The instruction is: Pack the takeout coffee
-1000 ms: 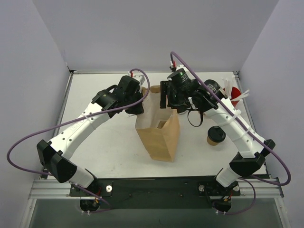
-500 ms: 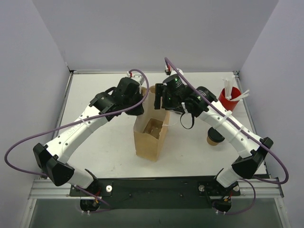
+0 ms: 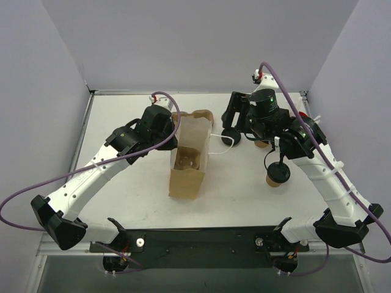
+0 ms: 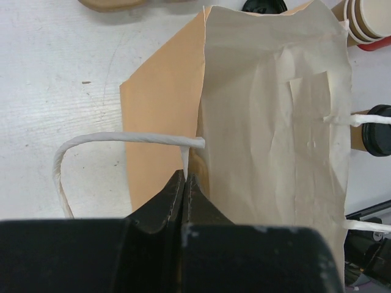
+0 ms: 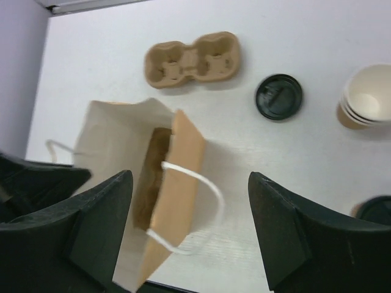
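**A:** Top external view first: where does the takeout coffee (image 3: 277,176) sit?

**B:** On the table (image 3: 244,195), upright and capped. It is to the right of the paper bag (image 3: 183,183) and well apart from it. The right arm's forearm passes just beside it, and a loop of black cable (image 3: 270,160) hangs close by its far side. One of the bag's white handles sticks out between cup and bag.

**A:** Is anything gripping it?

**B:** No. The right gripper (image 5: 189,180) is spread wide with nothing between its fingers. It hangs above the table off the bag's right side. Its own camera looks down on the bag's open mouth and one white handle (image 5: 195,207).

**A:** And the other arm?

**B:** The left gripper (image 4: 185,183) is clenched on the bag's rim, right beside the second white handle (image 4: 122,139). The bag stands upright with its mouth open. Something brown (image 3: 186,162) lies at the bottom, though I cannot tell what it is.

**A:** What else is lying around?

**B:** A pulp cup carrier (image 5: 192,60) lies flat beyond the bag, near the back of the table. To its right is a loose black lid (image 5: 278,96), and further right a stack of pale cups (image 5: 366,97). In the overhead view the right gripper and wrist cover much of that back corner.
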Robot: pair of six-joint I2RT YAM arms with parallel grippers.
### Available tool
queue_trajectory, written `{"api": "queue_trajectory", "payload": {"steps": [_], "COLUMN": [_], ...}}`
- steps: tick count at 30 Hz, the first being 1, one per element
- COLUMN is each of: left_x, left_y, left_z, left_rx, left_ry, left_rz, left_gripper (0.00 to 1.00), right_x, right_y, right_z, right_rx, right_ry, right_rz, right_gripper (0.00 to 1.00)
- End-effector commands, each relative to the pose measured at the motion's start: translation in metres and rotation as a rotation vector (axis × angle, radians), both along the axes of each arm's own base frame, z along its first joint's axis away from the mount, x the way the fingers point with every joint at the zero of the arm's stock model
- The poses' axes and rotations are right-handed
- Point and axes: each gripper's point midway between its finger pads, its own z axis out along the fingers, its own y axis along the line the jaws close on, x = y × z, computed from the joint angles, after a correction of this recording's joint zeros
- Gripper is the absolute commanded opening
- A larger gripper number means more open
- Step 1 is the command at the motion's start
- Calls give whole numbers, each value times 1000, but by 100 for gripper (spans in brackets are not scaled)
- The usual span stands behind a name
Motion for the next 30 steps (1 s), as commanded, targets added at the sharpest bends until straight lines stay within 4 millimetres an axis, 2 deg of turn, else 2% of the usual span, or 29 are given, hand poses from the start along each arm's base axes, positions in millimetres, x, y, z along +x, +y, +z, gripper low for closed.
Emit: {"api": "queue_trajectory", "payload": {"steps": [1, 4, 5, 7, 9, 11, 12, 13, 15, 17, 24, 30], "left_x": [7, 5, 4, 2, 1, -1, -2, -3, -4, -6, -12, -16], "left_y": [8, 14, 16, 22, 26, 27, 27, 27, 27, 28, 27, 27], "left_z": [22, 17, 17, 15, 15, 18, 18, 18, 18, 17, 15, 16], "left_rx": [-91, -90, -88, -73, -74, -83, -84, -89, -86, -88, -106, -115], "left_ry": [-96, -98, -100, -100, -101, -111, -111, -111, -112, -113, -114, -122], "left_rz": [91, 104, 103, 110, 106, 95, 88, 78, 65, 57, 27, 10], "left_gripper": [0, 0, 0, 0, 0, 0, 0, 0, 0, 0, 3, 9], "right_x": [-6, -11, -16, -27, -43, -54, -64, -70, -80, -86, -84, -75], "right_y": [-58, -87, -98, -125, -143, -158, -167, -175, -191, -203, -218, -217], "right_z": [-70, -98, -113, -124, -148, -155, -169, -171, -188, -194, -216, -239], "right_rx": [-163, -200, -242, -293, -326, -307, -339, -334, -342, -334, -293, -267], "right_ry": [199, 278, 308, 338, 406, 425, 462, 463, 520, 551, 615, 661], "right_rz": [-131, -207, -234, -321, -358, -408, -430, -451, -495, -526, -555, -541], "right_gripper": [71, 71, 71, 72, 74, 75, 77, 79, 82, 83, 88, 89]}}
